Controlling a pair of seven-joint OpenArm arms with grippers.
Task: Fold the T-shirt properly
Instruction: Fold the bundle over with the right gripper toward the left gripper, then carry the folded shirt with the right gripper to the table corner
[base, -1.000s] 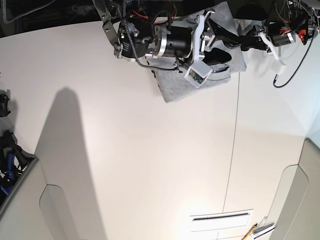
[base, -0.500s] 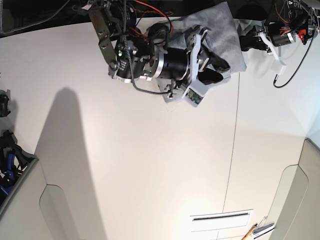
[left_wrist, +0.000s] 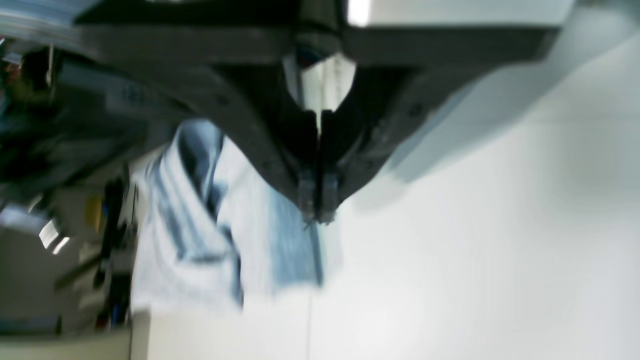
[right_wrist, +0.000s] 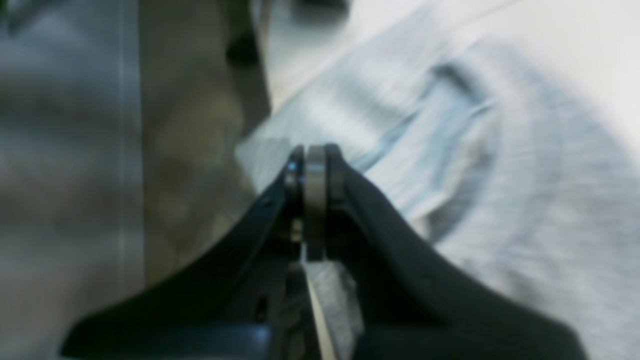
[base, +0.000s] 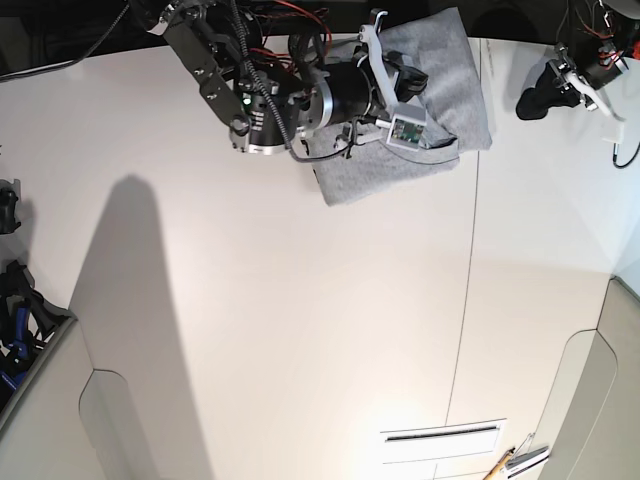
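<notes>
On my base view the T-shirt (base: 400, 160) lies folded into a compact grey bundle at the far edge of the white table (base: 300, 330), a little right of centre. The arm carrying my right wrist camera reaches in from the upper left of that view and sits over the garment, covering its far-left part.

From the right wrist view, the right end effector (right_wrist: 307, 200) has its two black jaws pressed fully together, tips touching, with nothing visible between them. The picture is blurred, but I can make out the T-shirt (right_wrist: 500, 200) spread beneath and to the right of the tips, with a ribbed neckline curving through the fabric. I cannot tell whether the tips touch the cloth.

The left end effector (base: 532, 100) hangs at the top right of the base view, well apart from the T-shirt and over bare table. In the left wrist view the left end effector (left_wrist: 317, 200) is also closed, jaws meeting at the tips and empty. That frame is smeared; beyond the tips I see the T-shirt (left_wrist: 210, 240) as a pale rumpled shape near the table's edge, and the seam between the table panels (left_wrist: 309, 325) runs straight down from the tips.
</notes>
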